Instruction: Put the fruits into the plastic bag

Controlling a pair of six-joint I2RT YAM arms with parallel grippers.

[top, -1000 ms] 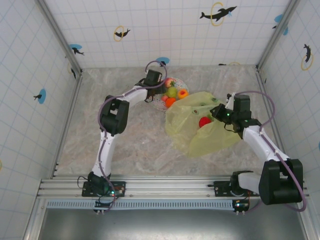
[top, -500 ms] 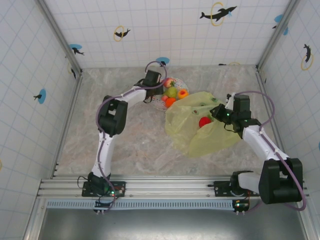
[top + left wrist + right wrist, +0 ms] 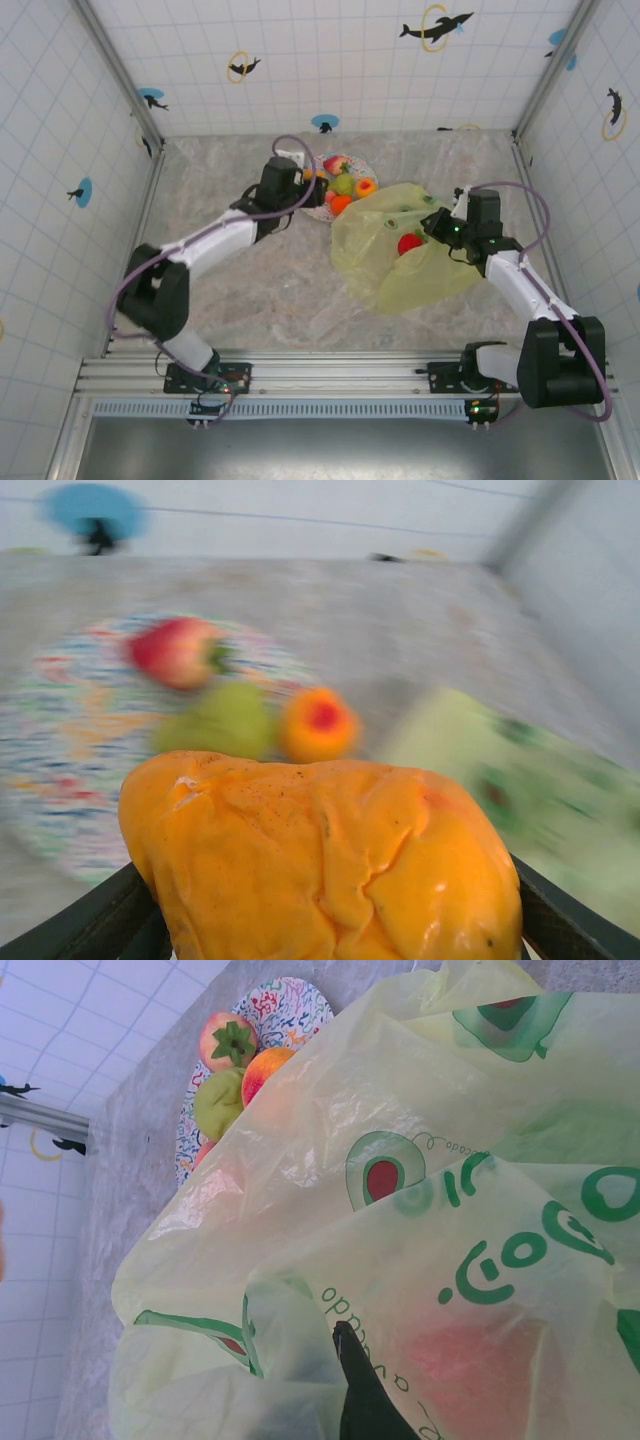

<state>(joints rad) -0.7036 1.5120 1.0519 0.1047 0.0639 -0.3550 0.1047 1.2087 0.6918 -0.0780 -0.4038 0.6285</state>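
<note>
Left wrist view: the left gripper (image 3: 330, 935) has its dark fingers (image 3: 85, 925) spread wide on either side of a wrinkled orange toy fruit (image 3: 320, 860), which it grips just beside the left rim of the round white plate with coloured squiggles (image 3: 60, 730). On that plate, near the middle of the far edge of the marbled bench (image 3: 250, 280), a red-pink toy fruit (image 3: 178, 652), a green toy fruit (image 3: 225, 720) and a small orange-red toy fruit (image 3: 318, 723) lie close together. Seen from the top external view, the crinkly translucent yellow-green plastic bag printed with avocado halves (image 3: 400, 280) lies right of centre, its far-left part meeting the plate's rim. The right gripper (image 3: 437, 228) is pinched tight on the bag's right-hand film, and a red toy fruit (image 3: 409, 243) shows through the film just beside it.
</note>
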